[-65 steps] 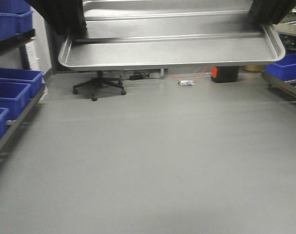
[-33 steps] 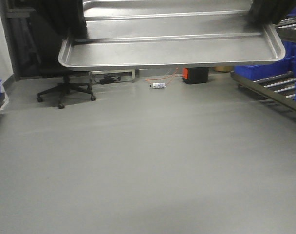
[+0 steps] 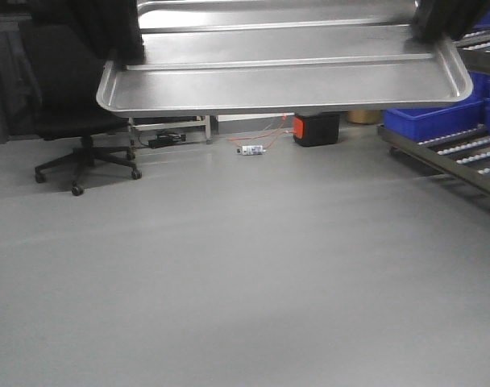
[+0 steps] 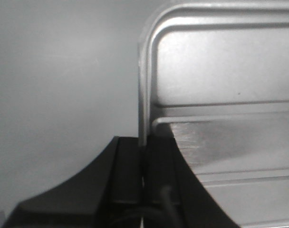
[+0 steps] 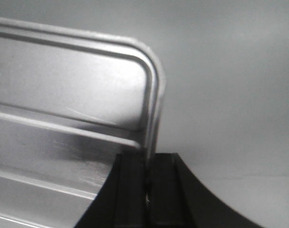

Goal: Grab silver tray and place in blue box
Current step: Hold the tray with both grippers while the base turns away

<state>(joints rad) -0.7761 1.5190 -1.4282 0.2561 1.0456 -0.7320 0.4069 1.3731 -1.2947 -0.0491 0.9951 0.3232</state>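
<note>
Grey floor (image 3: 245, 282), chair (image 3: 64, 89) beyond silver tray (image 3: 285, 85)

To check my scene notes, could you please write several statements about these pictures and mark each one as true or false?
1. The left claw and the right claw are both shut on the rim of the silver tray. True.
2. The silver tray rests on the ground. False: it is held in the air, above the grey floor.
3. A black office chair stands at the left of the front view. True.
4. A blue bin lies inside the tray. False: the visible part of the tray is bare; the blue bins sit on the roller rack at the right.
</note>
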